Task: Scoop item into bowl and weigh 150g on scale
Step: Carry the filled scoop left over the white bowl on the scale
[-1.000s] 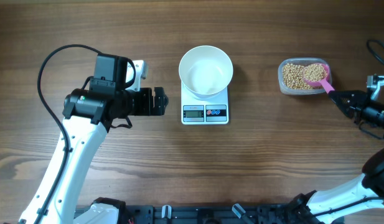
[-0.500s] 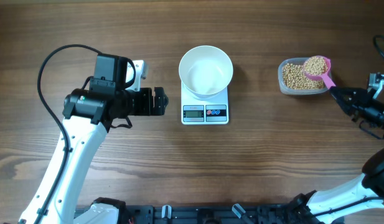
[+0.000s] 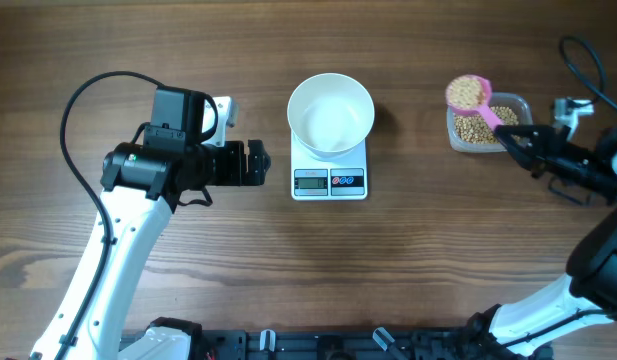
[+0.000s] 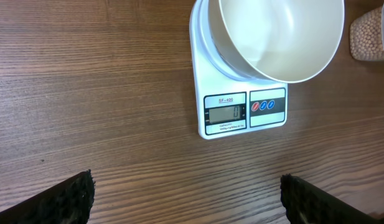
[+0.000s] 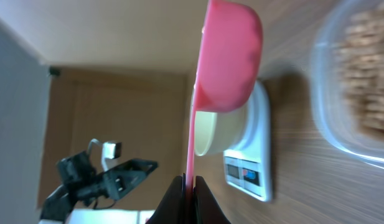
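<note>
Right gripper point(image 3: 510, 137), clamped shut on a pink scoop point(image 5: 232, 56) of beans point(image 3: 468, 92), is hovering right of the scale point(image 3: 329, 181). The bowl point(image 3: 331, 113) on the scale is sitting empty. Left gripper point(image 3: 256, 163) is waiting wide open, holding nothing.

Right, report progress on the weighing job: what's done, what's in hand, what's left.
Done: the empty white bowl sits on the scale. In hand: the right hand is shut on a pink scoop loaded with beans, raised by the tub. Left: tip it into the bowl and repeat until the display reads the target. The left hand is open beside the scale.
</note>
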Controlling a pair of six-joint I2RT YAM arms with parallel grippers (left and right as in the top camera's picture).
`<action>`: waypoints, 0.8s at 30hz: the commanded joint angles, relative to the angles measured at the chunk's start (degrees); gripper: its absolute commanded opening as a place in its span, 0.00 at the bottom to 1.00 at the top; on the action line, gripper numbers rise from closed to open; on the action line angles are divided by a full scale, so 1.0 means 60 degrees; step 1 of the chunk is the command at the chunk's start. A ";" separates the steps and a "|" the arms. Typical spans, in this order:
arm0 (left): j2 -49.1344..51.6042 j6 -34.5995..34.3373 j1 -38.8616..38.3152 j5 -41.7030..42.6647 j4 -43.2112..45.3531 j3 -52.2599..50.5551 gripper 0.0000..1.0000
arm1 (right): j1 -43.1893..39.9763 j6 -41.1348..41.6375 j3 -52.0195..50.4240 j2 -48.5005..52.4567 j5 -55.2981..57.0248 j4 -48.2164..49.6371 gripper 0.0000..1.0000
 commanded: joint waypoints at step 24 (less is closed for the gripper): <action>0.0000 0.0189 0.0055 0.0044 0.0025 0.0186 1.00 | 0.5333 0.6393 0.0925 -0.0922 0.2266 0.5027 0.04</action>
